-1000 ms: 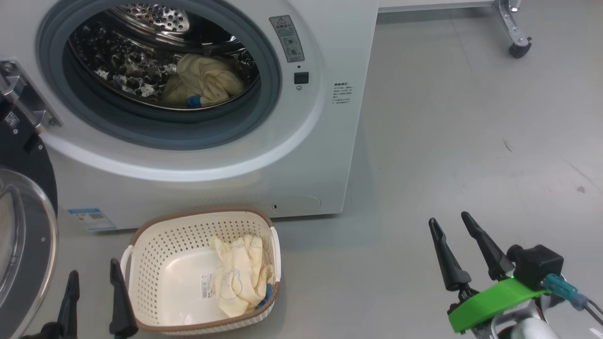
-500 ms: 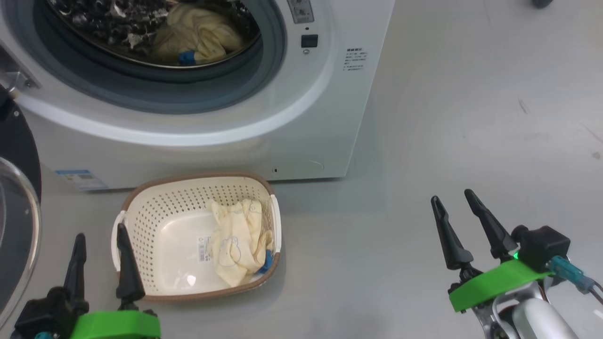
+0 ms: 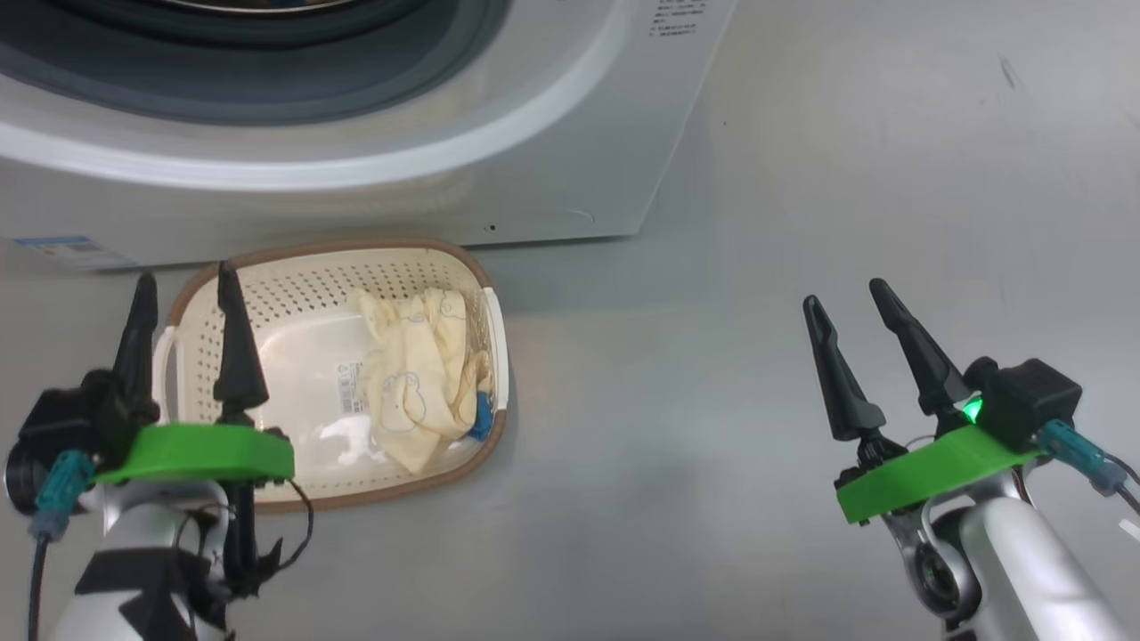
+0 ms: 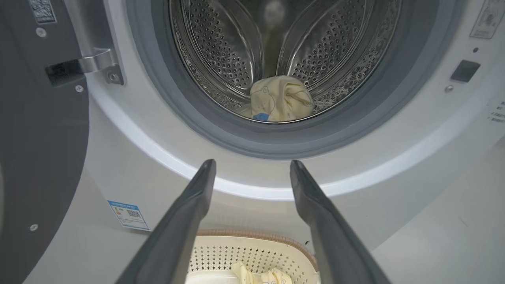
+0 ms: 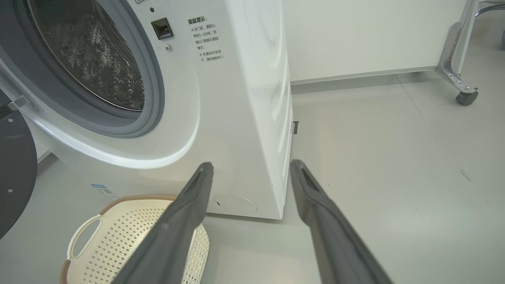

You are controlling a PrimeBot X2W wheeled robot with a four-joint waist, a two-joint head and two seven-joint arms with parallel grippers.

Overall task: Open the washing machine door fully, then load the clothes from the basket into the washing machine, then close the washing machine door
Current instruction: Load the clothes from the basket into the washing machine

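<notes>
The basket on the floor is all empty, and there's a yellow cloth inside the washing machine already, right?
Not quite. The basket is not empty: the head view shows pale yellow clothes with a small blue piece lying in it. The rest holds: the basket is on the floor, and the left wrist view shows a yellow cloth inside the washing machine.

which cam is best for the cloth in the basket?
Head view: the yellow cloth lies unobstructed in the basket. Left wrist view catches just its top edge; right wrist view gives basket wall.
</notes>
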